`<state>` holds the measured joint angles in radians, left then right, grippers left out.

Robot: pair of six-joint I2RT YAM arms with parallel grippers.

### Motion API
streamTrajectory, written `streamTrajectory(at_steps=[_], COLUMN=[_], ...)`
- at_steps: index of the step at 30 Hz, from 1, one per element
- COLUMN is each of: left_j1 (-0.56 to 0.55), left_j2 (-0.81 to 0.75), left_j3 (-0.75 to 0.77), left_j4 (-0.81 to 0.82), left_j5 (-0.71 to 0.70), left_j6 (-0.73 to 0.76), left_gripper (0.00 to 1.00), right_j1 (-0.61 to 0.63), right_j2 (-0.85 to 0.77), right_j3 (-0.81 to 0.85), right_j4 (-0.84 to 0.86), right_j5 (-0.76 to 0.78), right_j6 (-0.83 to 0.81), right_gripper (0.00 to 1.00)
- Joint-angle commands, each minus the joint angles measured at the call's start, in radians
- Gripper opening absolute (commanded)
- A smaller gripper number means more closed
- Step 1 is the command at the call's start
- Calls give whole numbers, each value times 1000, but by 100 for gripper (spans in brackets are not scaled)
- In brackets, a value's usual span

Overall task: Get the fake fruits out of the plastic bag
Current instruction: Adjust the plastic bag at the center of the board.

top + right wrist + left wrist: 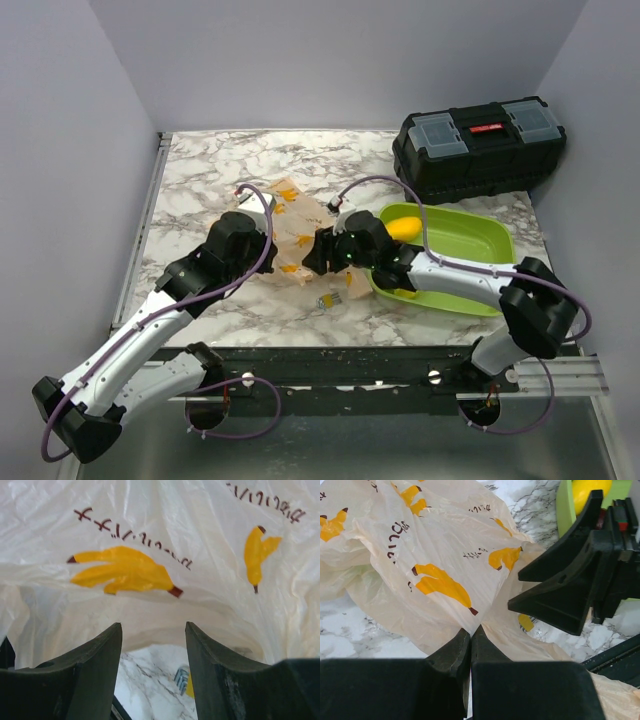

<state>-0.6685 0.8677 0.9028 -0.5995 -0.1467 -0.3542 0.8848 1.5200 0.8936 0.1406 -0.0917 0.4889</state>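
Observation:
The plastic bag (291, 216) is thin, peach-coloured and printed with orange marks, and it lies crumpled mid-table between both arms. My left gripper (471, 631) is shut, its tips pinching a fold of the bag (435, 545). My right gripper (153, 632) is open right at the bag's (165, 525) lower edge, with nothing between its fingers. In the left wrist view the right gripper (520, 587) points at the bag from the right. One yellow fake fruit (405, 228) lies in the green tray; it also shows as a yellow fruit (590, 491) at the top right of the left wrist view.
A lime-green tray (470, 240) sits to the right of the bag. Behind it at the back right stands a black toolbox (480, 148). A tiny yellow-and-grey clip (330, 300) lies on the marble near the front edge, seen under the bag as the clip (184, 681).

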Motion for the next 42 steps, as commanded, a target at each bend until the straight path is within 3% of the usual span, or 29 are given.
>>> streamTrajectory(at_steps=[1, 7, 13, 22, 26, 31, 36, 42], left_j1=[4, 4, 5, 5, 5, 4, 5, 6], left_j2=[2, 1, -6, -30, -66, -81, -59, -24], left_j3=[0, -7, -14, -54, -70, -84, -96, -81], left_j4=[5, -16, -38, -88, -80, -72, -80, -121], left_j5=[56, 63, 21, 1, 5, 44, 30, -22], left_j6=[15, -5, -52, -75, -65, -61, -68, -68], left_gripper=[0, 0, 0, 0, 0, 0, 0, 0], right_j1=[10, 84, 139, 135, 135, 135, 131, 93], right_j2=[81, 214, 349, 231, 284, 338, 339, 355], right_j3=[70, 104, 21, 103, 147, 136, 205, 260], right_j4=[86, 188, 335, 186, 164, 246, 311, 514], right_j5=[-13, -67, -158, 169, 202, 294, 642, 792], right_j6=[11, 33, 151, 47, 81, 143, 76, -51], right_gripper=[55, 51, 45, 47, 47, 47, 47, 51])
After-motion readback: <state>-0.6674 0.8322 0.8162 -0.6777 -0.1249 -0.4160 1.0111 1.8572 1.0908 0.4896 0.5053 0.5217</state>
